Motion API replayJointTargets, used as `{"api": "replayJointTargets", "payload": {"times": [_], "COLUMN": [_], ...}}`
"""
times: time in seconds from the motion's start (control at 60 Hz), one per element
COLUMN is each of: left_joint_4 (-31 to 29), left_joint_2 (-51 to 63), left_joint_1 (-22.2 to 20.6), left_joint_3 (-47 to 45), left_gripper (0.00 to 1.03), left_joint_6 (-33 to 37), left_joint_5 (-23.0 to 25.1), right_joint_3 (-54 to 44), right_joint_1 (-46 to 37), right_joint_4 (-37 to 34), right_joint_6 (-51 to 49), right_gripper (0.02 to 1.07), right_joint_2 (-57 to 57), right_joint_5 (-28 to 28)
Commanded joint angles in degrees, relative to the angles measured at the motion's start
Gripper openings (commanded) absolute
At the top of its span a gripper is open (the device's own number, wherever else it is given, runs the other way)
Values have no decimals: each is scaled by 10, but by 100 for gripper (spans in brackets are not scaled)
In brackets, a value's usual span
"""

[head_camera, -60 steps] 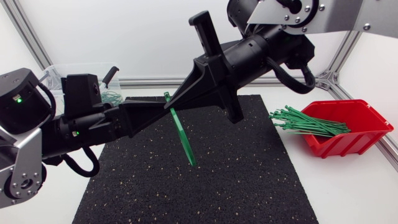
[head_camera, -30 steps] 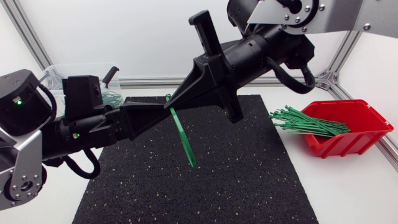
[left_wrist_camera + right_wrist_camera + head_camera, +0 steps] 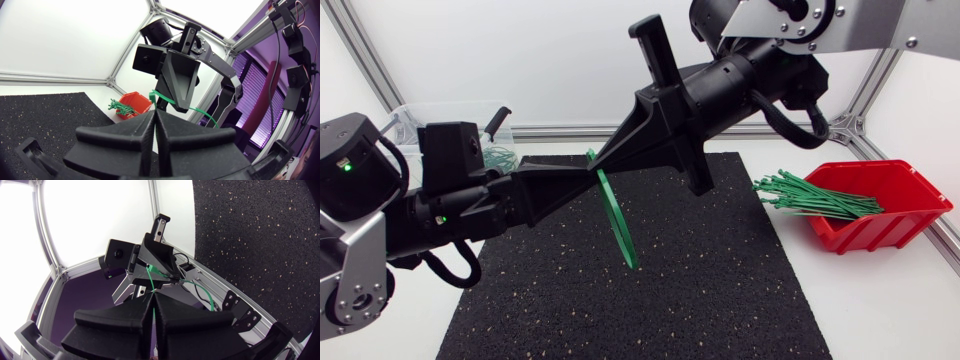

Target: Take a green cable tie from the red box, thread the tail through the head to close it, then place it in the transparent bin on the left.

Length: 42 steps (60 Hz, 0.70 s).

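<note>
Above the black mat (image 3: pixel 720 290), the left gripper (image 3: pixel 582 172) and right gripper (image 3: pixel 603 160) meet tip to tip, each with its 2 fingers pressed together on 1 green cable tie (image 3: pixel 617 225), which hangs below them over the mat. The red box (image 3: pixel 900 215) holds more ties (image 3: pixel 810 197). The transparent bin (image 3: pixel 430 115) stands behind the left arm.

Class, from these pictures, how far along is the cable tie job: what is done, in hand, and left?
Done: one cable tie is out of the red box. In hand: left gripper and right gripper both pinch it above the mat; it is bent into a loop. Left: threading, then the clear bin.
</note>
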Motion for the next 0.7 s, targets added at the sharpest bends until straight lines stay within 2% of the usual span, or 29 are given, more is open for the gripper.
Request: {"api": "replayJointTargets", "payload": {"times": [0.0,0.683], "left_joint_4": [13,7], "left_joint_2": [-12,-6], "left_joint_1": [-5,4], "left_joint_3": [-11,-2], "left_gripper": [3,4], "left_joint_6": [-13,-11], "left_joint_5": [2,-6], "right_joint_3": [-7,-25], "right_joint_1": [-1,9], "right_joint_4": [6,10], "right_joint_6": [11,11], "right_gripper": [7,7], "right_joint_2": [-8,-18], "right_joint_5": [-4,-4]}}
